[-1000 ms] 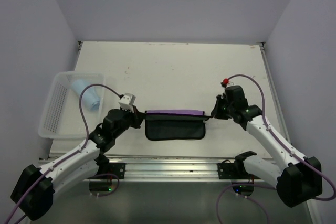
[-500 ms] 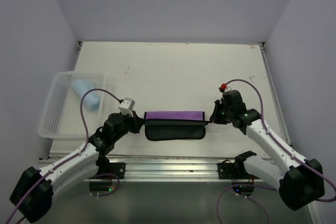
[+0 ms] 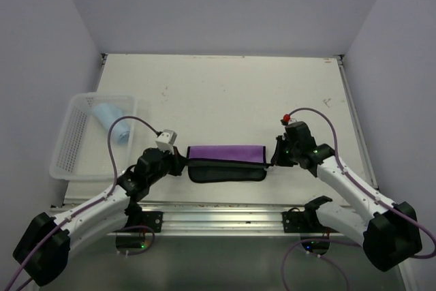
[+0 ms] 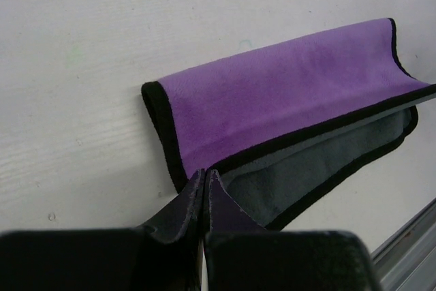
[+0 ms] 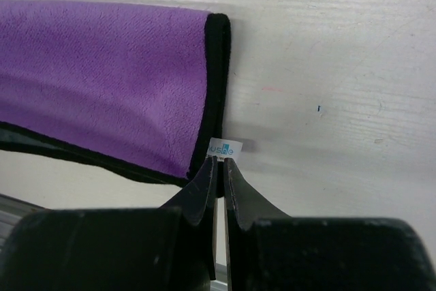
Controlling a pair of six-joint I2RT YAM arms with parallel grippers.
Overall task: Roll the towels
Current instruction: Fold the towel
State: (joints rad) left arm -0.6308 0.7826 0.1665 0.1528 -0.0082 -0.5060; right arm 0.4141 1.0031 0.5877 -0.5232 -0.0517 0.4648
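Top external view shows me the dark towel (image 3: 227,163) lying near the front edge of the table (image 3: 204,93), purple face folded over grey, black trim. My left gripper (image 3: 184,161) and right gripper (image 3: 272,159) are both pinched tight on its opposite ends.

Probably a robotics lab: bare walls (image 3: 225,5) box in a white table (image 3: 218,86)

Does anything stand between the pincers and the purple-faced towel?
Nothing visible. The left pincer and the right pincer each grip one end of the purple-faced towel, the right one beside its white tag.
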